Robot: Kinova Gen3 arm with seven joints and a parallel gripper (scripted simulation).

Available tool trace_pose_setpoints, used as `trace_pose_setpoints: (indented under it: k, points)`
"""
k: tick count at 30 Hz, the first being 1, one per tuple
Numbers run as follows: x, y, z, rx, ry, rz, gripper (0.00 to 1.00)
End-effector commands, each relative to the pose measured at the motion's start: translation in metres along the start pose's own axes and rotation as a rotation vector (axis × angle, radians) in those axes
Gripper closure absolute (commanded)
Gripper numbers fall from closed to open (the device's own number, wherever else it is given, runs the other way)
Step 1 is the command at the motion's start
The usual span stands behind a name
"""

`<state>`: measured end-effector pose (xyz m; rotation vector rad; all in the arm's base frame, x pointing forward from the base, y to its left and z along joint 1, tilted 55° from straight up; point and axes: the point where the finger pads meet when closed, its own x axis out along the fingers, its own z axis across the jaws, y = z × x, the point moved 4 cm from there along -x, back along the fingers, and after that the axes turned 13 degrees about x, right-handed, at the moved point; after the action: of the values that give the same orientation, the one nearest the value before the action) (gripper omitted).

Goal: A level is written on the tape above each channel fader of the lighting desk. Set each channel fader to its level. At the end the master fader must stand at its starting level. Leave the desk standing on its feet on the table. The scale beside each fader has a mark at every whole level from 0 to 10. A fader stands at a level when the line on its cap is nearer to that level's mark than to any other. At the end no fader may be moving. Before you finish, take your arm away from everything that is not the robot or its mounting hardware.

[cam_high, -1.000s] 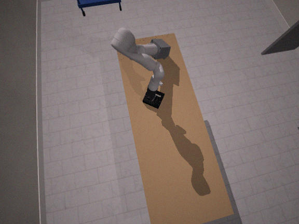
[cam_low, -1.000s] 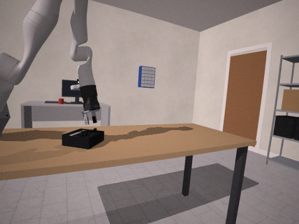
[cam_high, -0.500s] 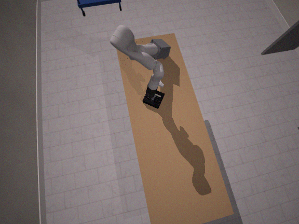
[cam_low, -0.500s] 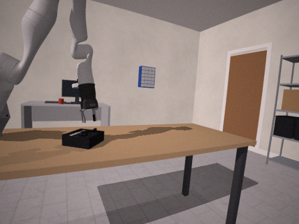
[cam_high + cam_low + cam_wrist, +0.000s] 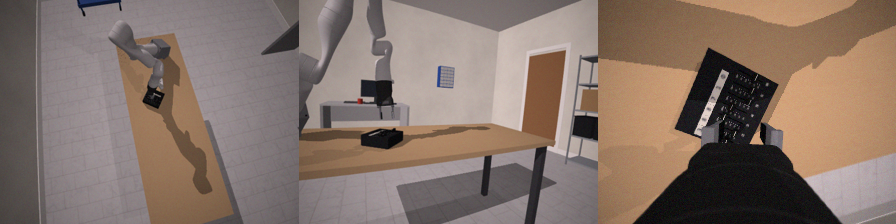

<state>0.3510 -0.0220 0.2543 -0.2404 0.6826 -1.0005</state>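
The lighting desk [image 5: 382, 138] stands flat on the table [image 5: 454, 145], near the end where our arm is mounted and midway between the long edges. Our gripper [image 5: 386, 113] hangs above it, fingers apart and empty. We judge every fader still to be set; levels are unreadable.

A: Where is the top camera sitting?

B: High overhead, looking steeply down along the whole table [image 5: 181, 155].

A: The exterior one?

B: Low beside the table [image 5: 454, 148], facing the back wall.

A: And the wrist?

B: Close, peering down onto the lighting desk [image 5: 705, 95], which all three are sharing.
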Motion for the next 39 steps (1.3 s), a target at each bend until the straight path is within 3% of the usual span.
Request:
trace_pose_setpoints:
  k: [1,12,14,24,39]
  points:
    - [-0.007,0.003,0.000,0.094,0.001,0.014,0.00]
    - [-0.024,0.005,-0.002,0.597,0.073,0.021,0.00]
    - [-0.024,0.005,-0.002,0.597,0.073,0.021,0.00]
    - [-0.037,0.005,-0.005,0.969,0.135,0.016,0.00]
    - [-0.047,0.004,-0.008,1.245,0.188,0.003,0.00]
